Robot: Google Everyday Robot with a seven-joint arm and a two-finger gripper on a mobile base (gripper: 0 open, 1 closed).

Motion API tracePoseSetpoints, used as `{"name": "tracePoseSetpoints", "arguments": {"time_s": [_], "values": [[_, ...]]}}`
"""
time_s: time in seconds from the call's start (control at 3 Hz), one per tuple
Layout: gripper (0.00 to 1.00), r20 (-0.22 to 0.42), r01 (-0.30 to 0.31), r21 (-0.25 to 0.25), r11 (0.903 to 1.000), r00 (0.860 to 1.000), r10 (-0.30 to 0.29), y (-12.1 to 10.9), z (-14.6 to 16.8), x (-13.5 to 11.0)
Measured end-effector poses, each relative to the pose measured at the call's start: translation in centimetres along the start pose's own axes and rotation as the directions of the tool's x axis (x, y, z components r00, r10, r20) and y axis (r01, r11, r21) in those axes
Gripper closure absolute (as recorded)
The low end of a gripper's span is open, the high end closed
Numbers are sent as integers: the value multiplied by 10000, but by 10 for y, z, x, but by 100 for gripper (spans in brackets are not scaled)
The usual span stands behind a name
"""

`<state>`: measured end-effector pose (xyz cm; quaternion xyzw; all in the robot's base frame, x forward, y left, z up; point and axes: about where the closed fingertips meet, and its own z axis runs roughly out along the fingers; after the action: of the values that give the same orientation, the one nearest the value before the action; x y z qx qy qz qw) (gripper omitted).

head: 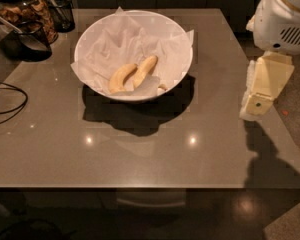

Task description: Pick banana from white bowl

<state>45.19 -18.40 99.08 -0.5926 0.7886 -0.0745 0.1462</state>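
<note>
The white bowl (pixel 90 39), wide and lined with crinkled white paper, stands on the grey table toward the back. Two bananas lie side by side inside it. The banana (pixel 145 70) is the slimmer, paler one on the right, with its tapered tip pointing to the back right. A stubbier, more curved, deeper yellow banana (pixel 121 78) lies just to its left. My gripper (pixel 256 106), cream-coloured, hangs from the white arm (pixel 285 16) above the table's right edge. It is well to the right of the bowl and touches nothing.
A glass jar of snacks (pixel 21 8), a dark cup (pixel 26 38) and a glass (pixel 60 6) stand at the table's back left corner. A black cable (pixel 7 101) lies at the left edge. The table's front edge (pixel 140 186) runs across the lower part of the view.
</note>
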Motion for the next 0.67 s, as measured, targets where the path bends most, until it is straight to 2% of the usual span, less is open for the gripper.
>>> {"name": "tracePoseSetpoints", "arguments": {"time_s": [0.33,0.67], "values": [[0,553,-53,-116,9999,9985,59,4,-11,-4],[0,1194,266,-343,9991,9926,-223,12,-30,-41]]}}
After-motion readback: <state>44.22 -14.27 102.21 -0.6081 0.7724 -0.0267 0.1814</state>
